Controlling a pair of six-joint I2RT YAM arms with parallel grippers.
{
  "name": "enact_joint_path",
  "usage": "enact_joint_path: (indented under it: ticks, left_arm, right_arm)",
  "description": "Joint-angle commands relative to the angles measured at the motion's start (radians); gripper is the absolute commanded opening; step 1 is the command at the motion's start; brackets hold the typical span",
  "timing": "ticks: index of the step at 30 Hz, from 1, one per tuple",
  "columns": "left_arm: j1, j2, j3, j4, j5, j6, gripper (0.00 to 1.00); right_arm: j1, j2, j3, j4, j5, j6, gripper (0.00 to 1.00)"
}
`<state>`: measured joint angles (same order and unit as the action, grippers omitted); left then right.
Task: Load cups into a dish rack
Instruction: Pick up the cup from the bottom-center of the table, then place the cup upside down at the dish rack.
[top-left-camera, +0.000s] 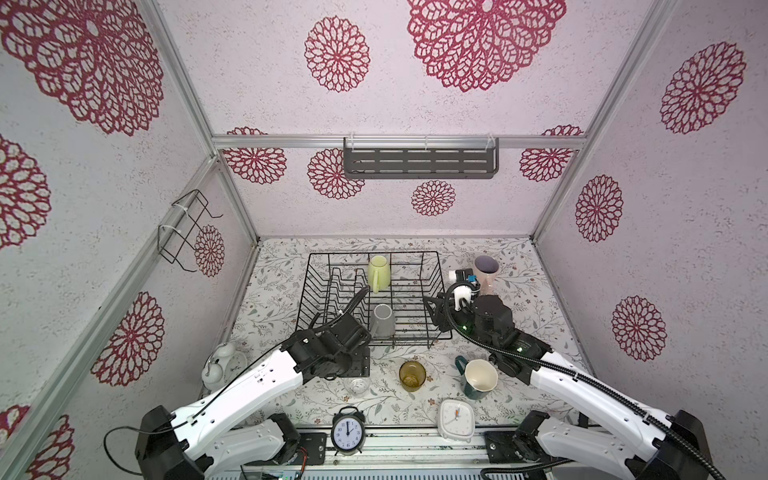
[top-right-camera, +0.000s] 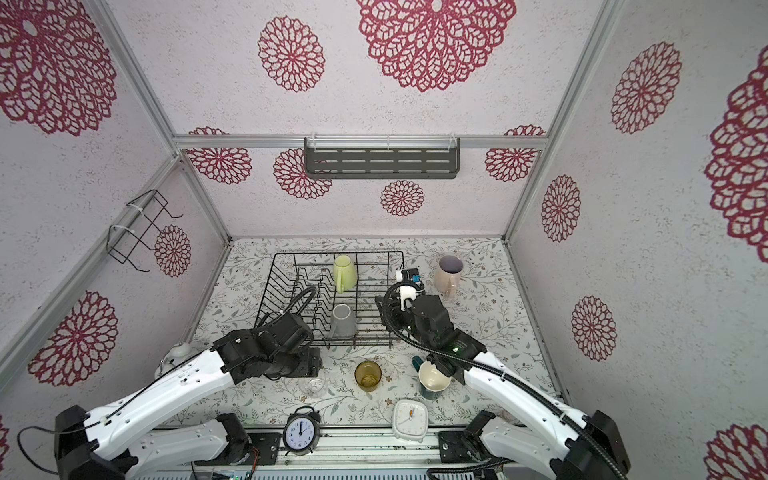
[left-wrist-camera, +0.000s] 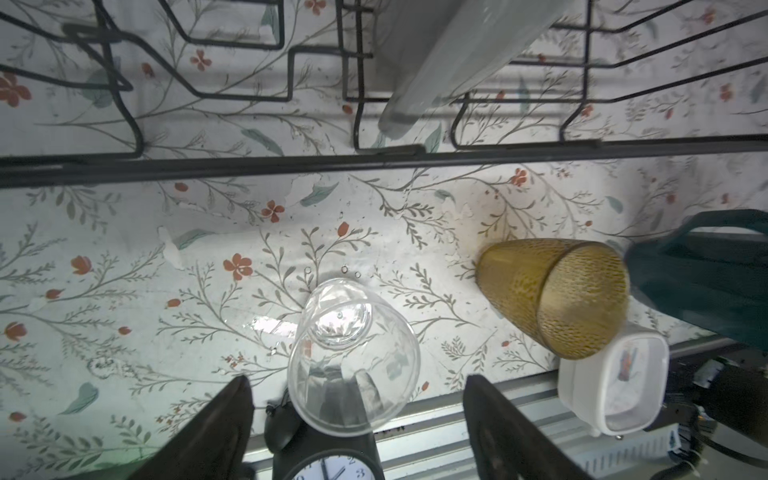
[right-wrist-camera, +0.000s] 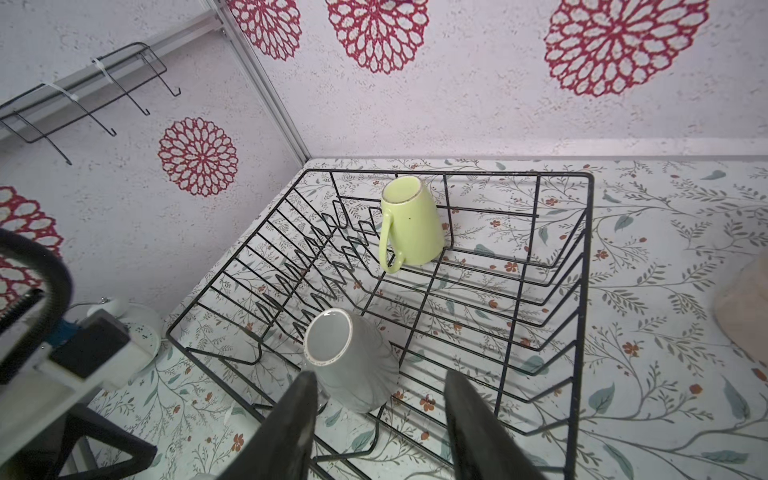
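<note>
Both top views are bright and evenly lit, with only faint, soft shadows on the table (top-left-camera: 540, 291) under the dish rack (top-left-camera: 345, 253). The wide lens bows the wall frame (top-left-camera: 180, 75) toward the picture edges. In the left wrist view the table's middle is washed out and a white glare patch lies just beside the clear glass (left-wrist-camera: 353, 361). There the grey mug (left-wrist-camera: 457, 50) and teal mug (left-wrist-camera: 706, 278) are blurred, and the left gripper (left-wrist-camera: 357, 376) shows as dark, soft-edged fingers (left-wrist-camera: 216, 432). The right wrist view is sharp inside the rack, while the right gripper (right-wrist-camera: 380, 374), its fingers (right-wrist-camera: 478, 436) and the pink mug (right-wrist-camera: 744, 307) at the picture's edge are out of focus.
</note>
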<state>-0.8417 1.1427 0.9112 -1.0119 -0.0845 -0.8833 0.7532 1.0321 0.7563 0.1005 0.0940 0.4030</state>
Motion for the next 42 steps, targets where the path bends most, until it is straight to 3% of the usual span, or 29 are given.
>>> enact_joint_path:
  ticks: [1, 5, 10, 14, 24, 26, 30, 34, 38, 42]
  left_arm:
    - [-0.025, 0.062, -0.013, -0.019, -0.025, -0.022, 0.84]
    - [-0.036, 0.081, -0.051, 0.008, -0.031, -0.014, 0.81]
    - [-0.03, 0.101, -0.102, 0.057, -0.004, -0.013, 0.66]
    - [-0.016, 0.113, -0.143, 0.115, 0.008, -0.014, 0.62]
    - [-0.002, 0.111, -0.128, 0.145, 0.026, 0.023, 0.06]
    - [-0.002, 0.074, -0.113, 0.138, 0.019, 0.028, 0.03]
    - [0.0, -0.035, -0.078, 0.169, 0.021, 0.057, 0.02]
    - [0.002, -0.193, -0.084, 0.337, 0.011, 0.068, 0.0]
    - [0.038, -0.332, -0.117, 0.543, -0.025, 0.139, 0.0]
    - [0.124, -0.381, -0.131, 0.692, -0.023, 0.209, 0.0]
  right_arm:
    - [-0.005, -0.027, 0.003, 0.067, 0.029, -0.006, 0.53]
    - [-0.005, -0.04, -0.003, 0.064, 0.063, -0.009, 0.53]
    - [-0.006, -0.055, -0.017, 0.065, 0.078, 0.008, 0.53]
    - [-0.005, -0.062, -0.025, 0.068, 0.084, 0.025, 0.53]
    - [-0.005, -0.07, -0.025, 0.053, 0.108, 0.041, 0.53]
    - [-0.005, -0.066, -0.025, 0.049, 0.106, 0.046, 0.53]
    - [-0.006, -0.046, -0.007, 0.027, 0.099, 0.046, 0.65]
    - [-0.011, -0.004, 0.034, 0.03, -0.02, 0.048, 0.76]
    - [-0.034, 0.053, 0.127, 0.0, -0.229, 0.183, 0.85]
    - [-0.049, 0.091, 0.188, 0.028, -0.424, 0.339, 0.88]
